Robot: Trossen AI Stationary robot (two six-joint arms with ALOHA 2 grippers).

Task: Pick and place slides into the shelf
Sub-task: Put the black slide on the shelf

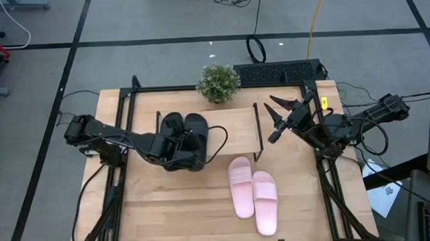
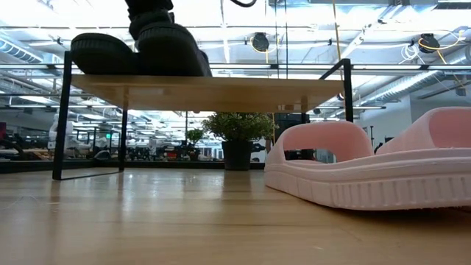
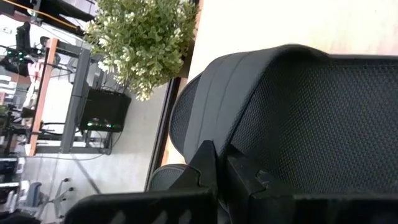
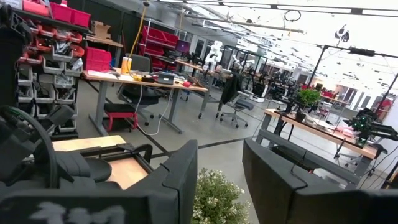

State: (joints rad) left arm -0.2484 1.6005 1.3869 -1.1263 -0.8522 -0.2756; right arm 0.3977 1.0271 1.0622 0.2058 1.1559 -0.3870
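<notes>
High view findings: the table (image 1: 168, 217) is a large pale wood surface in a black frame, grain visible, matte. On it stands the shelf (image 1: 237, 127), a smooth light wood board on thin black metal legs; the low view confirms open space beneath it.

Progress, by my judgement, is about half. The black slides (image 1: 186, 132) sit together on the left end of the shelf board, matte, with a mesh-textured strap and rounded foam soles as my left wrist view shows. My left gripper (image 1: 178, 145) is clenched on the black slides, so the second one is placed but not yet released.

The pink slides (image 1: 253, 195) remain on the table in front of the shelf, side by side and touching, pale, smooth, with ribbed sole edges. Both are left to move.

My right gripper (image 1: 279, 119) hovers above the right end of the shelf, jaws parted, grasping nothing.

A small potted plant (image 1: 218, 82) with fine bushy leaves stands behind the shelf.
</notes>
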